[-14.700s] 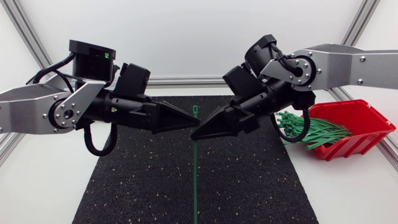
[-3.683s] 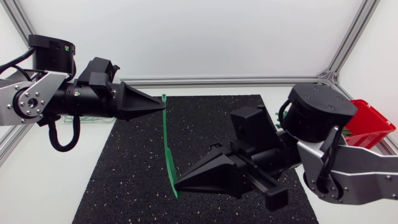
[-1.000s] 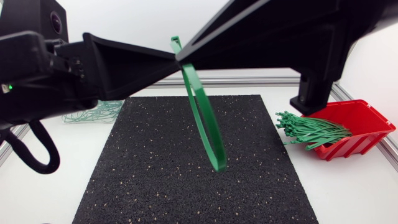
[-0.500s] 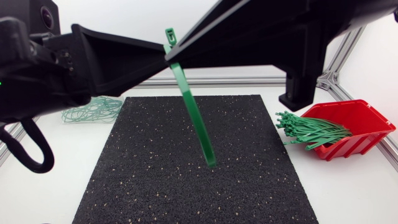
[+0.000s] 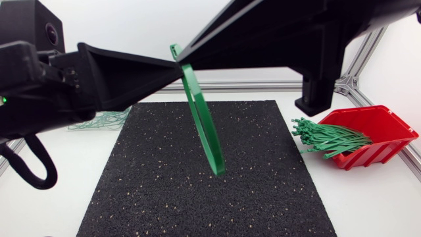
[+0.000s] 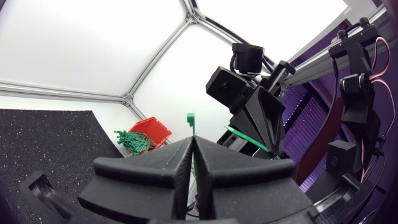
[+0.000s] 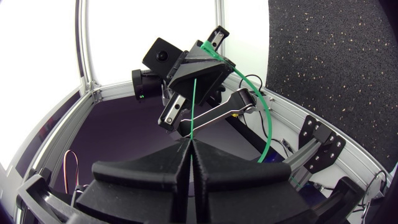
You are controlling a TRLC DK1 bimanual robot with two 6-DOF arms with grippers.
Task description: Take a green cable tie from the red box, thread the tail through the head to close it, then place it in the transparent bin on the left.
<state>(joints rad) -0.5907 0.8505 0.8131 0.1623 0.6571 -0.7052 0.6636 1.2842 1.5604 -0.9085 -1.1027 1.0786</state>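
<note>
No legible text or labels

Bright, diffuse light; faint soft shadows

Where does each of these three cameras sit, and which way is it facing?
Head view: fixed above the table, looking down on the black mat and red box; left arm and right arm come in from the sides.
Left wrist view: on the left arm, looking over its left gripper toward the right arm.
Right wrist view: on the right arm, looking over its right gripper toward the left arm.
Shared: both wrist views show the green cable tie pinched in their own gripper.
</note>
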